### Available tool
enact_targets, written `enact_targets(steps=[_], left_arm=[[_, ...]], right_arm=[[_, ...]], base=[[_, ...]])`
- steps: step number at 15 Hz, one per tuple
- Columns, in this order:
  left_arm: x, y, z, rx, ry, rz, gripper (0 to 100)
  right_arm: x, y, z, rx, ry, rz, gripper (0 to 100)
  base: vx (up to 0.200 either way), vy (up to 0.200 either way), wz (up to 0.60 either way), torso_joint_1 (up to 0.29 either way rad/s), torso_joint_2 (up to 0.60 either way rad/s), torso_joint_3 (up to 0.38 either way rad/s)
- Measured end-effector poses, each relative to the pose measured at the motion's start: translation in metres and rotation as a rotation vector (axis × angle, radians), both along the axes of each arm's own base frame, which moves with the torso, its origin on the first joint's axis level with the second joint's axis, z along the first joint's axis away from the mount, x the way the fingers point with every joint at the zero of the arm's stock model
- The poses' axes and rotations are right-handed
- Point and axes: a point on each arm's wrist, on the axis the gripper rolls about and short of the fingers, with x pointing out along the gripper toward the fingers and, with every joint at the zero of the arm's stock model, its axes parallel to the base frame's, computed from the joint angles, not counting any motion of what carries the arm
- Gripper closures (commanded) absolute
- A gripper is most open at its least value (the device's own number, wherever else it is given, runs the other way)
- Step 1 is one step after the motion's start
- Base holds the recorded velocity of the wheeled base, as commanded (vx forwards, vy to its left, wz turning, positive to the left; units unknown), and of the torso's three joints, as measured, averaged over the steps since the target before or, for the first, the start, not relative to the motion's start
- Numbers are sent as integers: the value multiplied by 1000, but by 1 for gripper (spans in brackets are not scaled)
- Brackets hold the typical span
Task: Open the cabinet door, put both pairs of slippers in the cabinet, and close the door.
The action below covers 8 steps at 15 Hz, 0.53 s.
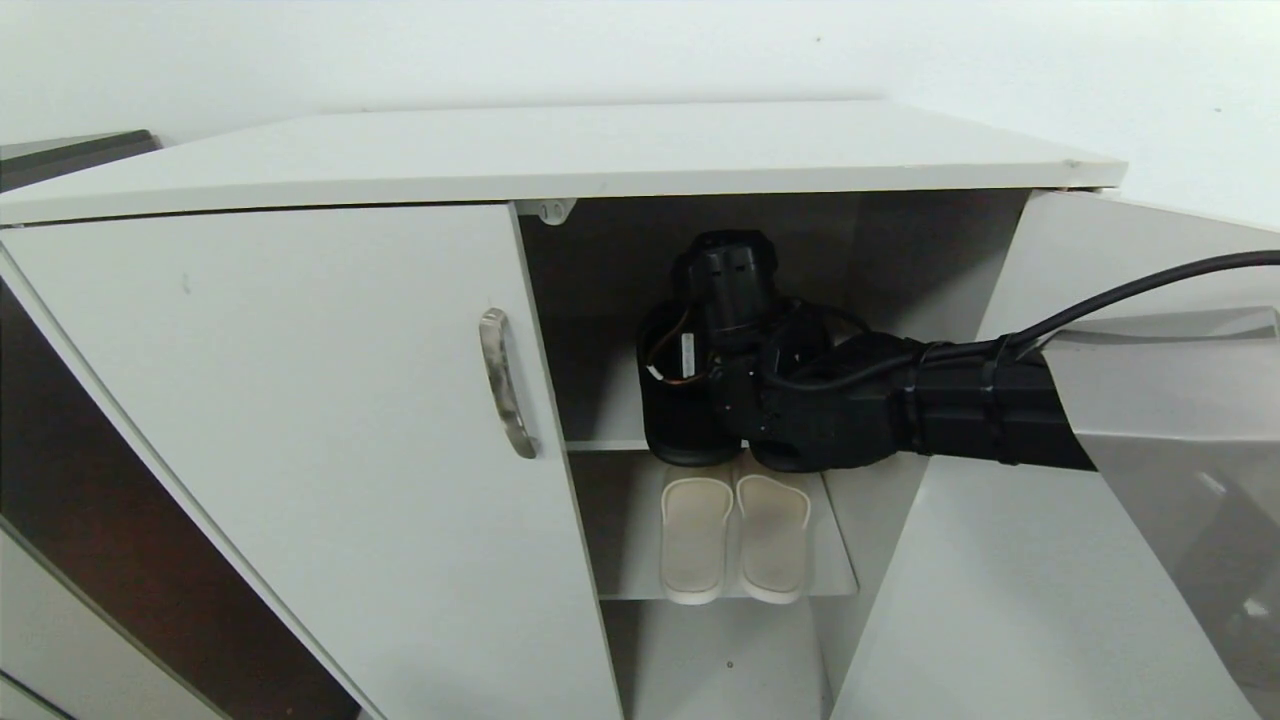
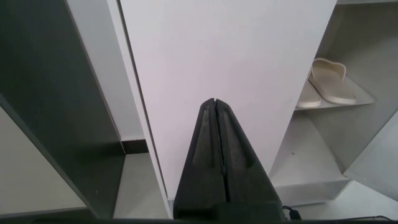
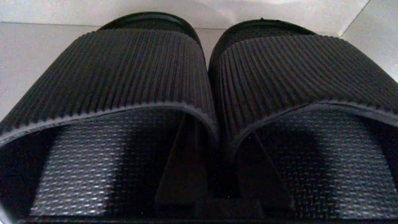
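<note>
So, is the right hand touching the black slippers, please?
Touching. The right wrist view shows the right hand clamping the black slippers together, one finger inside each.

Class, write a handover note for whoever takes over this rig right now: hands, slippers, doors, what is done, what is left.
Left hand: shut, empty, facing the closed left door.
Right hand: shut on black slippers, inside the cabinet at the upper shelf.
Done: right door open; white slippers on the shelf below.
Left: release black slippers, withdraw, close door.
</note>
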Motion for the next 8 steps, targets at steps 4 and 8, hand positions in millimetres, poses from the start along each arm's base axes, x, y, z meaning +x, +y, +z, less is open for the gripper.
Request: enact_targets(steps=[4, 8], left_arm=[[0, 0, 0, 0, 0, 0, 100], [0, 0, 0, -1, 0, 0, 100]], right_arm=[[1, 0, -3, -5, 5, -2, 100], [2, 0, -5, -8, 8, -2, 100]], base=[[0, 0, 0, 0, 0, 0], [0, 0, 0, 0, 0, 0]])
